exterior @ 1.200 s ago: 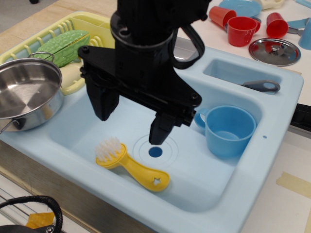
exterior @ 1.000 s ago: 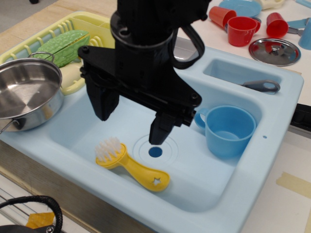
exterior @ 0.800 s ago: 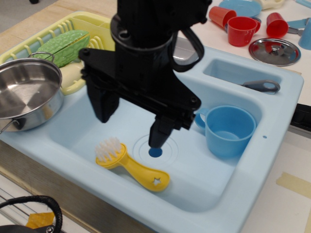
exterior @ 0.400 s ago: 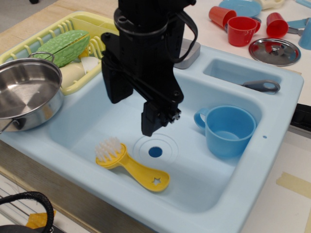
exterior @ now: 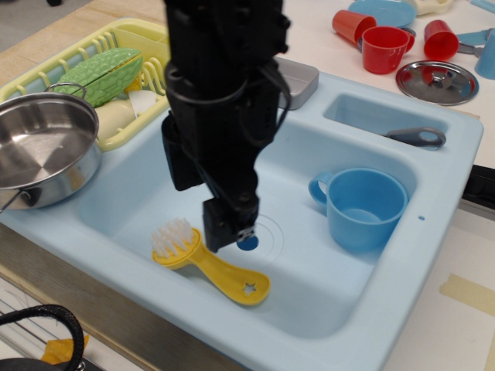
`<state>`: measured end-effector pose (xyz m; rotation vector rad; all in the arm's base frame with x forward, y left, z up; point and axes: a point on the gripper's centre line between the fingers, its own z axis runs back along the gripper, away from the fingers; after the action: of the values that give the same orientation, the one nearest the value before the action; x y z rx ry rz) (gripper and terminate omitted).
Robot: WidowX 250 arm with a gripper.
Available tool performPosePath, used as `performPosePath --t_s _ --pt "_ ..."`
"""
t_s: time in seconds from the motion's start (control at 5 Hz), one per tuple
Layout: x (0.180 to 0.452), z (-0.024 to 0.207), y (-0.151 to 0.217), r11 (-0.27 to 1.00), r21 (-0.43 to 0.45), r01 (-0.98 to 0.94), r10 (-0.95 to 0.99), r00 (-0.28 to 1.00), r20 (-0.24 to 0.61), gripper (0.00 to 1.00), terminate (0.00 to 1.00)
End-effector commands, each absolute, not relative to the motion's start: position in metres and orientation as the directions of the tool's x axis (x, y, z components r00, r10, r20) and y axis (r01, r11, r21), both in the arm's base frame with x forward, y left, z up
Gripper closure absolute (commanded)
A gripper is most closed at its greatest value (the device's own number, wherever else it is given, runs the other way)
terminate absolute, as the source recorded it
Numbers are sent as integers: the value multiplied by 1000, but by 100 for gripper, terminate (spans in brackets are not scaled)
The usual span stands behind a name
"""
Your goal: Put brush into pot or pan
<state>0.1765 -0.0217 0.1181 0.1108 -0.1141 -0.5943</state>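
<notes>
Sink (exterior: 433, 166), pale blue, holds brush (exterior: 209, 264); fingers (exterior: 220, 224) spread above it.

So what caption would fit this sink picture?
Black gripper poised over yellow brush in blue sink, steel pot waiting alongside.

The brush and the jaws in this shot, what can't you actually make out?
- Gripper: seen nearly edge-on, so the gap between its jaws is unclear.
- Brush: its neck near the lower jaw; contact is uncertain.
- Pot: left side cut off by the frame edge.
- Sink: floor behind the arm is hidden.
</notes>
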Motion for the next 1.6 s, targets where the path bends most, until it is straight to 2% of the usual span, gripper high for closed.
performPosePath --t_s 0.0,0.4,0.8,1.2,1.4 --pt "173 109 -14 724 138 676 -689 716 110 0 0" --pt "171 80 -7 608 66 791 -790 593 157 0 0" --pt "172 55 -4 601 7 799 -782 586 213 0 0" --pt "167 57 -7 643 11 765 -750 627 209 0 0" --pt "170 59 -7 648 13 761 -748 634 196 100 0"
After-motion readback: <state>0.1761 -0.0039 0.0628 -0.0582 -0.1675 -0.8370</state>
